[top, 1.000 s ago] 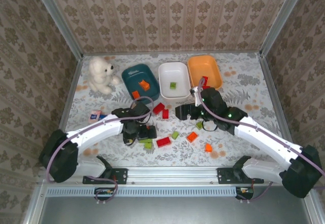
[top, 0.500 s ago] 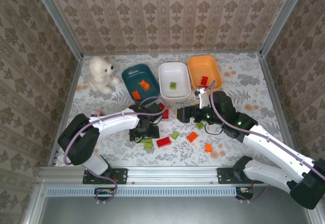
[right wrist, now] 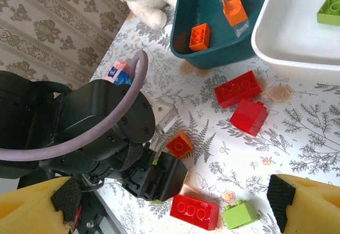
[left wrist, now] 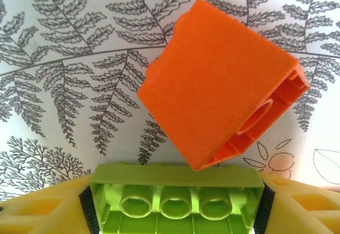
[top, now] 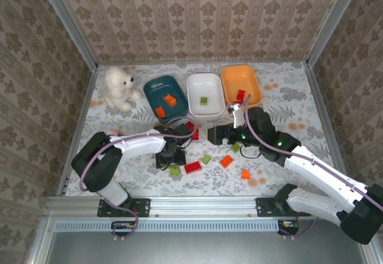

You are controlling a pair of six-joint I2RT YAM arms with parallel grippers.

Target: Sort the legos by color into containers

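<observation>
Since a second ago the left arm is folding inward over the desk (top: 287,96), and the left pincer (left wrist: 174,208) is narrowing onto a light green lego (left wrist: 175,189). Its pads are meeting both ends, so we are judging the lego pinched. An orange lego (left wrist: 218,80) is crowding its edge at one o'clock, so we are advising a straight lift before carrying toward the white container (top: 206,84) at one o'clock. The right pincer (right wrist: 172,194) is hanging spread and empty.
</observation>
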